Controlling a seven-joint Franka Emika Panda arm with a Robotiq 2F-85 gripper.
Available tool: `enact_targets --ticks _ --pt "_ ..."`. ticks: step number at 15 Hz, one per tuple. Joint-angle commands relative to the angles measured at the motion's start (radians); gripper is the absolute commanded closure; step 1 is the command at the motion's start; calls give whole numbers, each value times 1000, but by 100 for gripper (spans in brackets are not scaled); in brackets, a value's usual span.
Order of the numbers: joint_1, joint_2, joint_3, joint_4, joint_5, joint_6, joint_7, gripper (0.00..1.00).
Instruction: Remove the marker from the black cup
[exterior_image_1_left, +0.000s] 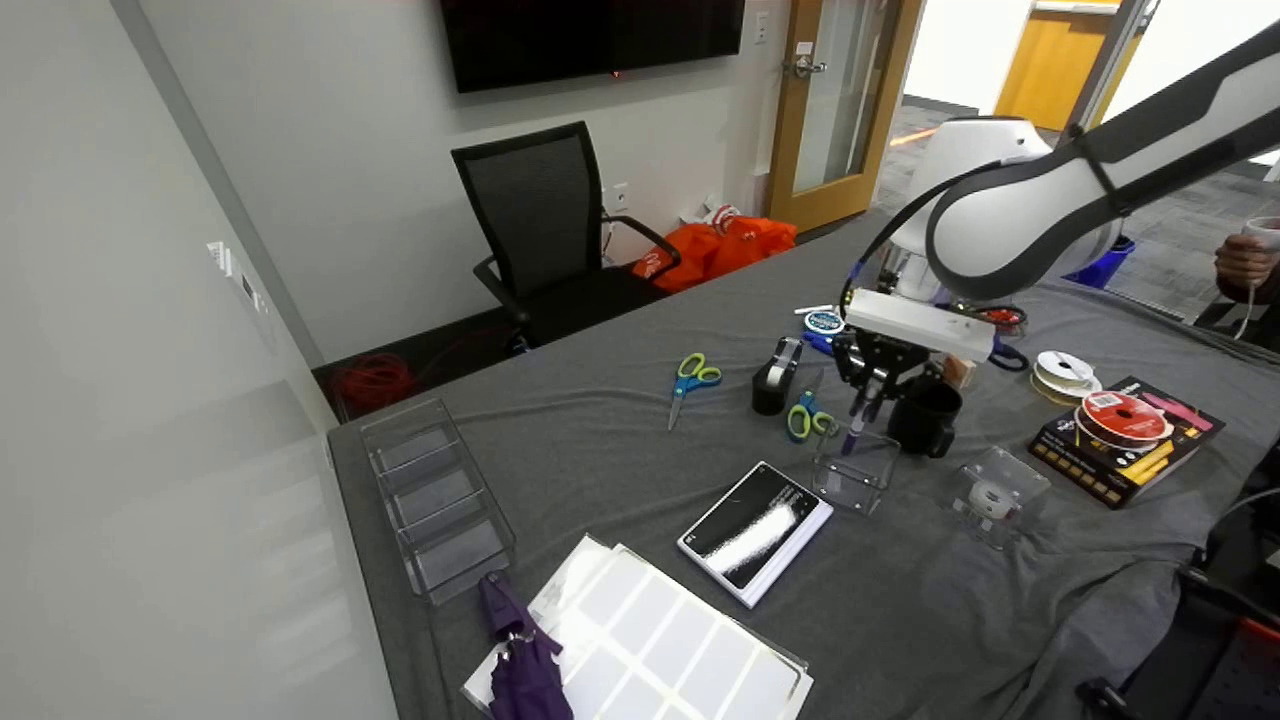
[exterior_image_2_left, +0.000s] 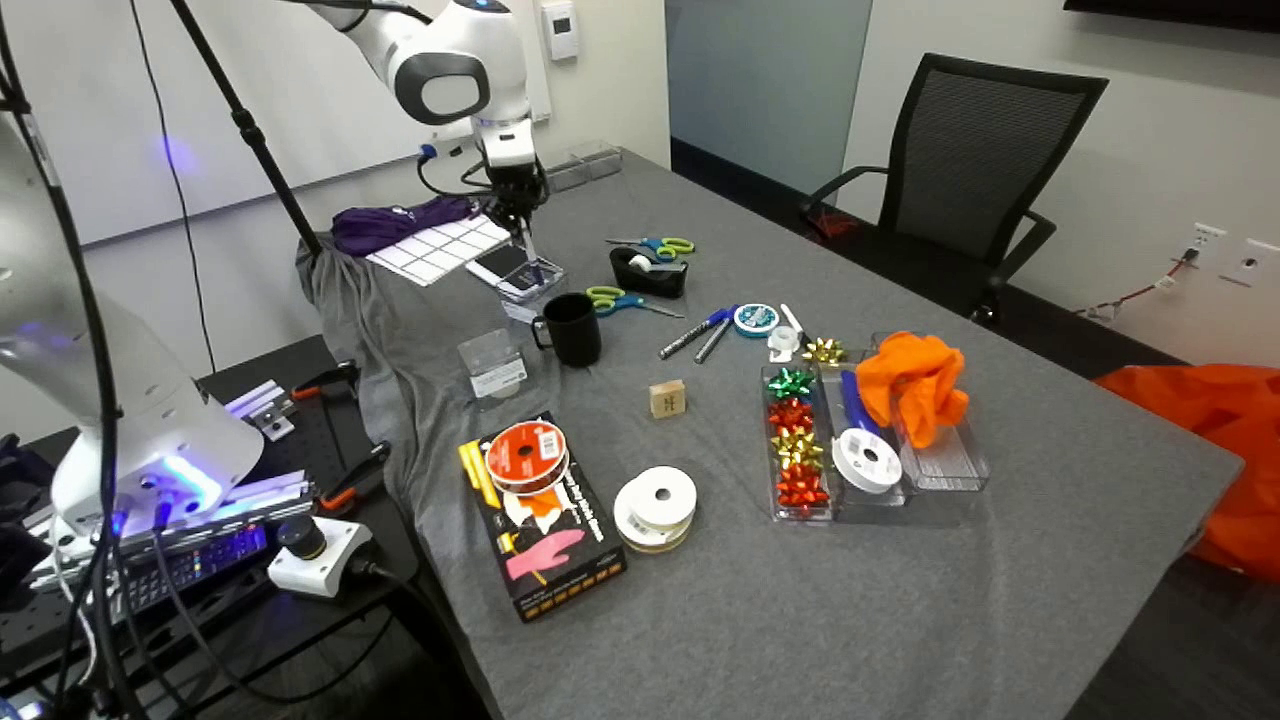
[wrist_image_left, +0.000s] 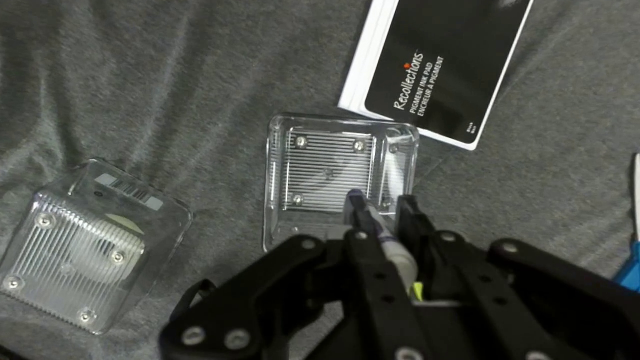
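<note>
Three lines read clearly on the ink pad (wrist_image_left: 450, 75) in the wrist view: "Recollections", "PIGMENT INK PAD" and "ENCREUR A PIGMENT"; the tiny print at its corner is hard to make out. A barcode label (wrist_image_left: 129, 191) shows on a clear box (wrist_image_left: 42, 257), with a pale roll (wrist_image_left: 97, 252) blurred through its ribbed base. Print on the black box (exterior_image_2_left: 590, 520) under the red spool (exterior_image_2_left: 526, 458) is too small to read, as is the mark on the wooden block (exterior_image_2_left: 667, 398). The gripper (wrist_image_left: 382, 202) is closed to a narrow gap around the marker (wrist_image_left: 398, 255), whose purple end slants over a clear bin (wrist_image_left: 325, 162); I cannot tell whether the two touch. The black cup (exterior_image_1_left: 925, 415) stands upright near that bin, apart from the marker, its rim hard to tell from the dark gripper in an exterior view. The draped table (exterior_image_2_left: 800, 620) is grey and creased. Beyond it are a mesh chair (exterior_image_1_left: 535, 210), a glass door (exterior_image_1_left: 835, 110) with a wooden frame, and a screen (exterior_image_1_left: 600, 40) whose top is cut off. An orange bag (exterior_image_2_left: 1215, 400) sits partly behind the table's corner. Scissors (wrist_image_left: 631, 272) are cut off at the wrist view's right edge
</note>
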Motion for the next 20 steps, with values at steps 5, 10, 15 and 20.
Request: enact_targets --ticks 5,10,15,20 --pt "102 112 -101 83 -317 -112 265 41" --pt "84 59 -89 55 -336 -131 231 5" --pt "70 0 -84 20 -324 -110 192 0" --pt "38 -116 -83 -63 -320 -77 106 0"
